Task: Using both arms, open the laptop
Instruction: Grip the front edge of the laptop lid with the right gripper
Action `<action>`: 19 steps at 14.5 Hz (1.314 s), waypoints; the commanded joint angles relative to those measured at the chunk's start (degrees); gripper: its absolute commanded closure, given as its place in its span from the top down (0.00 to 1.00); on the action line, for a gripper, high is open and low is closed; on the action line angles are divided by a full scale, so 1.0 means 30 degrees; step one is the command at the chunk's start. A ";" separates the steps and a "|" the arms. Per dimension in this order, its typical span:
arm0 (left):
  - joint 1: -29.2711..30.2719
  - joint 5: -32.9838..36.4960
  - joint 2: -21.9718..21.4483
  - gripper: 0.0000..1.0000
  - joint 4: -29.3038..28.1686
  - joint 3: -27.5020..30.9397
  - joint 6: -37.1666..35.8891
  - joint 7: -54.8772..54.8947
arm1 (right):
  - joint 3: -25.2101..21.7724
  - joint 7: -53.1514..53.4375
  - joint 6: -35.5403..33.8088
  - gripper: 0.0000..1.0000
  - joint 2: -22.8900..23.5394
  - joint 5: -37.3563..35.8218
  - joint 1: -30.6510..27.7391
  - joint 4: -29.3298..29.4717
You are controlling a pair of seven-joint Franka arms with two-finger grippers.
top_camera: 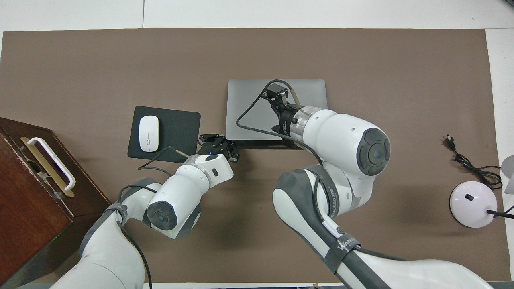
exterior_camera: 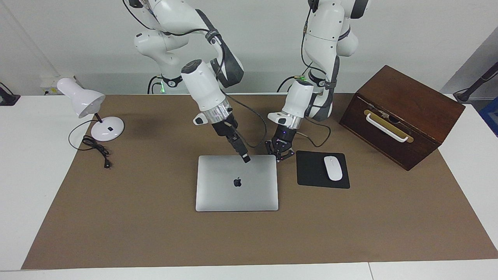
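- Laptop (exterior_camera: 237,182) lies closed and flat on the brown mat (exterior_camera: 155,233), about mid-table; the places below are given from it.
- Hidden parts: in the overhead view the right arm's wrist covers the logo and part of the lid, and both arms' bases are cut off at the frame edge.
- Desk lamp (exterior_camera: 87,107), one, stands well apart from the laptop toward the right arm's end of the table, its cord (exterior_camera: 95,149) coiled on the mat beside it; the overhead view cuts its head off.
- Right gripper (exterior_camera: 246,158) hangs over the laptop lid near the middle, well clear of it, with its fingers wide open.
- Left gripper (exterior_camera: 281,154) has its fingertips pressed together, holding nothing, low at the laptop's corner nearer to the robots, between laptop and mouse pad (exterior_camera: 315,173).
- Mouse pad, one, lies just beside the laptop, apart from it, with one white mouse (exterior_camera: 333,168) on it.
- Wooden box (exterior_camera: 400,116), one, sits well apart toward the left arm's end, partly off the mat.
- Open mat stretches from the laptop's edge farther from the robots out to a strip of bare white table.
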 commanded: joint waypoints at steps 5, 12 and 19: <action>-0.0011 0.0246 0.0776 0.00 0.0742 0.0144 0.0174 -0.0299 | -0.0047 0.0391 0.3452 1.00 0.0284 0.0381 0.0799 -0.1874; -0.0099 0.0246 0.1040 0.00 0.0713 0.0144 0.0174 -0.0211 | -0.0047 0.1064 0.5832 1.00 0.0286 0.0440 0.1446 -0.3516; -0.0158 0.0246 0.1099 0.00 0.0713 0.0145 0.0203 -0.0181 | -0.0018 0.1064 0.7092 1.00 0.0285 0.0440 0.1446 -0.4455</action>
